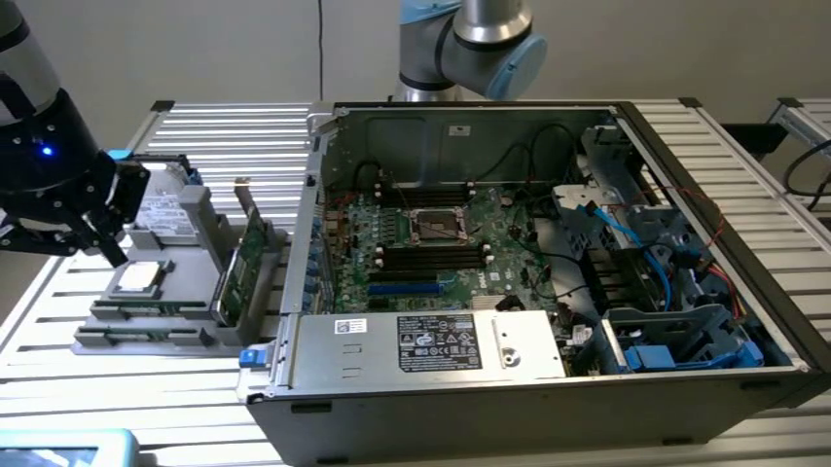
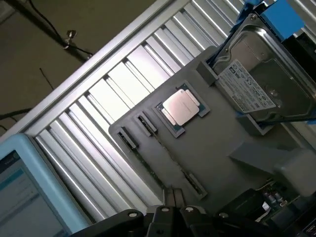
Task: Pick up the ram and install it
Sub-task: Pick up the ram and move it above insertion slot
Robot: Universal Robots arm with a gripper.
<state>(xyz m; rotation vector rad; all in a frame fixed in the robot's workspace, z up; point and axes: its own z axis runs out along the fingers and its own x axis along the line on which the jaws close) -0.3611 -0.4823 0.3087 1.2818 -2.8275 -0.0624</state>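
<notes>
As we read the gripper [image 2: 173, 193]: fingers pressed together, nothing btwn them; it hangs over the grey tray w/ tips aimed down at it.
Ram [image 2: 167, 155]: we take it to be the thin dark-green strip standing on edge in the tray's slot, just ahead of and below the tips; no contact that we can make out.
Ram axis: long axis runs away from the tips across the tray. One end sits close under the tips, the other out by the small end clips. We judge it slanted to the finger line, not square to it.
Arm: only one on this rig, so no choice of side.
Tray [image 2: 217, 148]: grey moulded fixture, flat, right under the gripper.
CPU [image 2: 180, 108]: beyond the ram's far end, flat in its own pocket, near it but apart.
Hard drive [image 2: 261, 84]: farther off, in a blue-railed holder at the tray's far side.
Expansion card [image 1: 247, 258]: upright at the tray edge, btwn gripper and PC case.
Table [image 2: 123, 79]: ribbed alu slats, bright glare.
PC case [image 1: 389, 409]: well apart from the gripper, side open; motherboard [image 1: 507, 224] w/ long black slots exposed.
Room: plain wall behind; blue-rimmed screen [image 2: 19, 187] at the table edge.
</notes>
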